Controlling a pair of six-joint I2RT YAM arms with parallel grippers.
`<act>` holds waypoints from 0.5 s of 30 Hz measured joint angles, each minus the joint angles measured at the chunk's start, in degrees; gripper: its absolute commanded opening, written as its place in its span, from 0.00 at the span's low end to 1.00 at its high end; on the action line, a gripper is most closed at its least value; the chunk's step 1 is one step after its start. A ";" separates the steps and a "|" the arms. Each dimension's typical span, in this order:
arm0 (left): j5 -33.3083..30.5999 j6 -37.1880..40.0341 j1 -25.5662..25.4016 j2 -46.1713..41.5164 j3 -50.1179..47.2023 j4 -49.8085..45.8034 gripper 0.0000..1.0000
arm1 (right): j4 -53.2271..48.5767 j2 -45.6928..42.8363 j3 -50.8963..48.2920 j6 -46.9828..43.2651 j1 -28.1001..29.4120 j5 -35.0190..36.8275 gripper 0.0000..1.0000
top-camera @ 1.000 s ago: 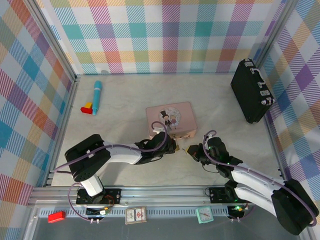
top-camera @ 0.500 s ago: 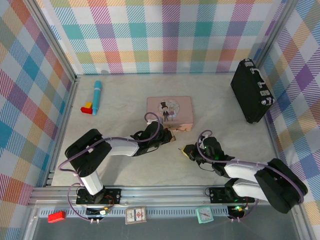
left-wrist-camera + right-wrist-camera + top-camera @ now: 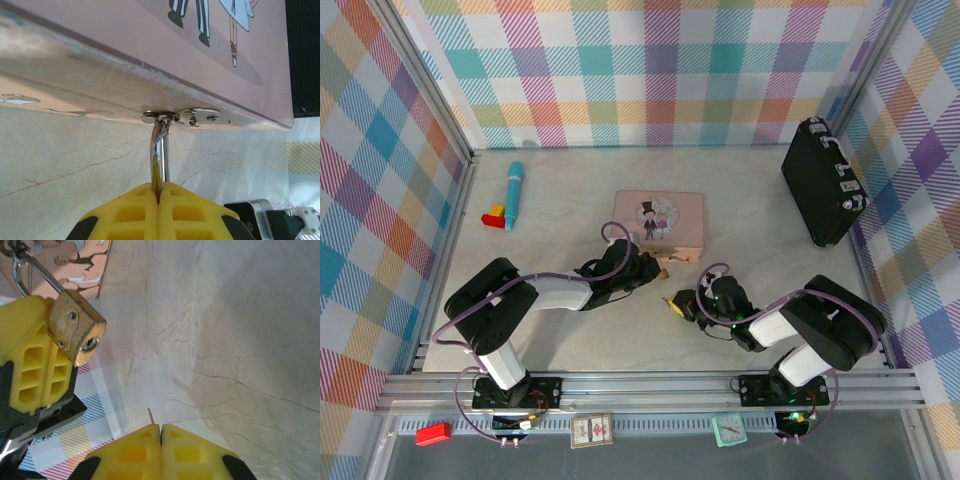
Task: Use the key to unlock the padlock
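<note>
Both arms reach low and face each other: left gripper (image 3: 160,187) clamped on shackle of padlock (image 3: 75,330), right gripper (image 3: 161,427) pinching key (image 3: 149,414)

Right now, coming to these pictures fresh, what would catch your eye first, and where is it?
The pink rectangular tin with a cartoon couple sits mid-table. At its near edge the left hand pinches the silver shackle of a small brass-gold padlock, hooked through the tin's hasp. Close by, the right hand is shut on a thin metal sliver, apparently the key.
</note>
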 measured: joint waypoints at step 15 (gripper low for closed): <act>1.09 -2.86 0.37 -1.55 0.00 -2.40 0.00 | 4.48 -1.05 -1.62 3.21 0.26 3.10 0.00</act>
